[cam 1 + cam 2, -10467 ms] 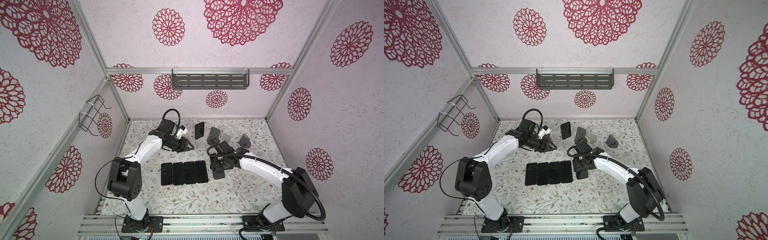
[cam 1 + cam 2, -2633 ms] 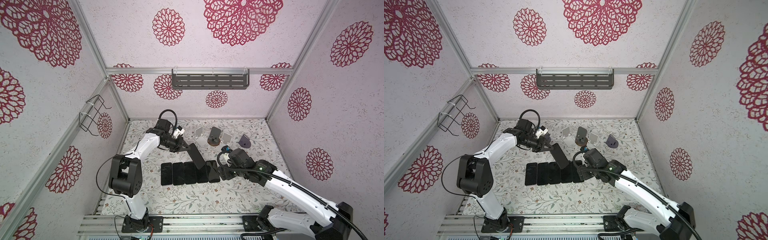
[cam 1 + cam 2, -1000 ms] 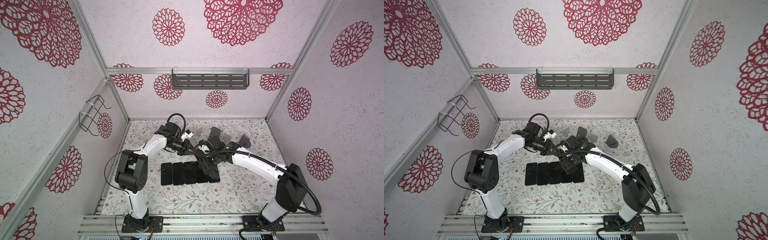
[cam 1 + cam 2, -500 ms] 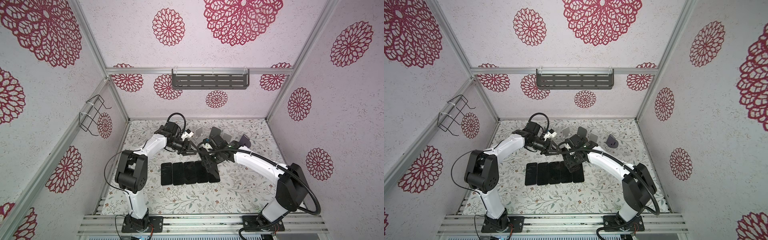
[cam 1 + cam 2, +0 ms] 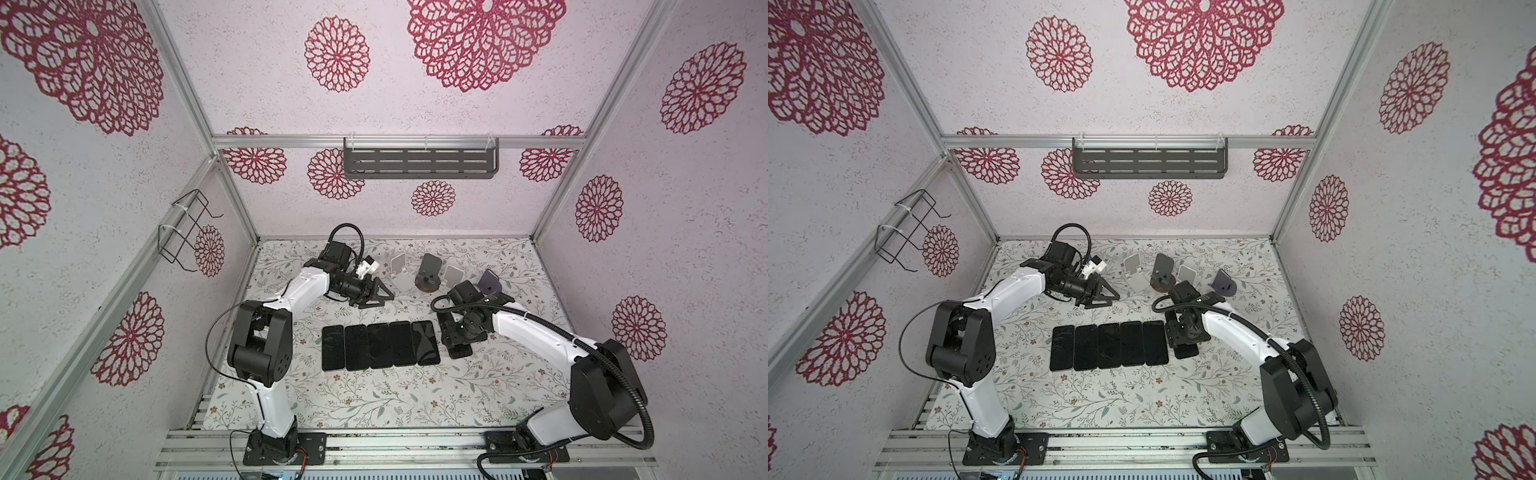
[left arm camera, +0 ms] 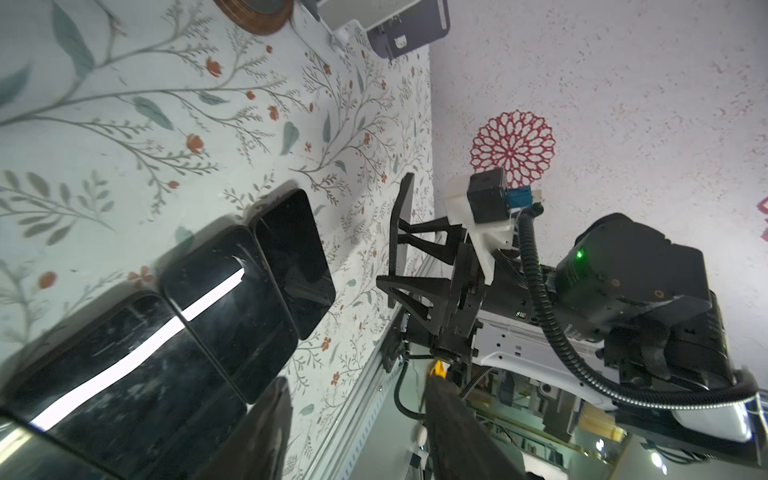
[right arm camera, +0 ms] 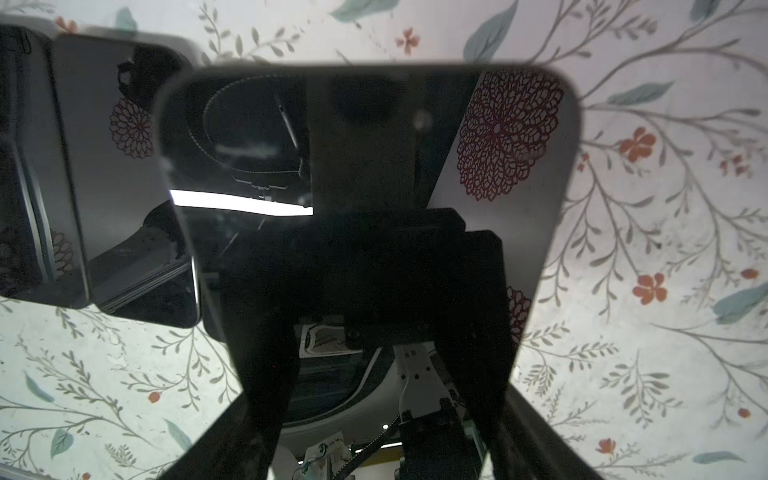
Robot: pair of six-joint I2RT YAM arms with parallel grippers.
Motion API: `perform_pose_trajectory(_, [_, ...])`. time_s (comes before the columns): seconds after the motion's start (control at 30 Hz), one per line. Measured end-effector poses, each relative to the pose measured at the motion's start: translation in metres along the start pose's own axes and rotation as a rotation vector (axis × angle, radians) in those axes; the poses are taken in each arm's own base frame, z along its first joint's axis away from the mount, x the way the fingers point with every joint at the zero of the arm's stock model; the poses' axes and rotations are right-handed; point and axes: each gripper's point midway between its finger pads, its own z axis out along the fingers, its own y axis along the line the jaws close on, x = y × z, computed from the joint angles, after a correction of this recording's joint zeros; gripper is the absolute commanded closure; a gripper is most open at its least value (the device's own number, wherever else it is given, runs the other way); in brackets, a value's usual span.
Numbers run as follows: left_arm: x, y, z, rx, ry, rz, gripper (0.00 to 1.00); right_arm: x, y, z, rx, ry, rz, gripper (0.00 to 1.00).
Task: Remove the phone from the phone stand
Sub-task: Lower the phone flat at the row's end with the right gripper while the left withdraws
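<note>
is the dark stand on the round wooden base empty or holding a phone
Empty: the dark stand shows a bare back plate in both top views, nothing resting on it.

The black phone (image 7: 365,158), glossy screen up and about level, is clamped by its long edges in the right gripper (image 5: 456,338). It sits just at 3 o'clock of five phones (image 5: 380,345) lying flat side by side on the desk (image 5: 374,399). Toward 12 o'clock, all empty: a white stand (image 5: 397,266), a dark stand (image 5: 430,268) on a round wooden base, another white stand (image 5: 453,275) and a purple stand (image 5: 489,281).
</note>
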Motion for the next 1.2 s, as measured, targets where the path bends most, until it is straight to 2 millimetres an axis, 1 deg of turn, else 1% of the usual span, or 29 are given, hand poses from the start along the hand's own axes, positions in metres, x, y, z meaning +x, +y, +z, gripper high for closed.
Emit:
perform_pose_trajectory(0.13, [-0.005,0.002,-0.013,-0.093,-0.066,0.029,0.43,0.003,-0.003,0.013,0.027,0.039,0.011,0.44])
perform_pose_trajectory(0.3, [-0.015,-0.002,-0.034,-0.205,-0.166,0.086,0.41,0.008,-0.006,0.032,0.053,0.089,0.028,0.44])
perform_pose_trajectory(0.4, [-0.019,-0.001,-0.041,-0.247,-0.204,0.103,0.41,0.008,-0.006,0.04,0.058,0.106,0.033,0.43])
perform_pose_trajectory(0.57, [-0.019,0.007,-0.043,-0.286,-0.217,0.096,0.41,0.006,-0.004,0.051,0.062,0.127,0.045,0.42])
perform_pose_trajectory(0.83, [-0.02,0.01,-0.043,-0.304,-0.223,0.096,0.4,0.004,-0.002,0.06,0.06,0.146,0.049,0.36])
perform_pose_trajectory(1.1, [-0.02,0.01,-0.043,-0.304,-0.223,0.096,0.4,0.004,-0.003,0.063,0.053,0.156,0.062,0.23])
perform_pose_trajectory(1.2, [-0.02,0.01,-0.043,-0.304,-0.223,0.096,0.4,0.004,-0.003,0.063,0.051,0.157,0.064,0.21])
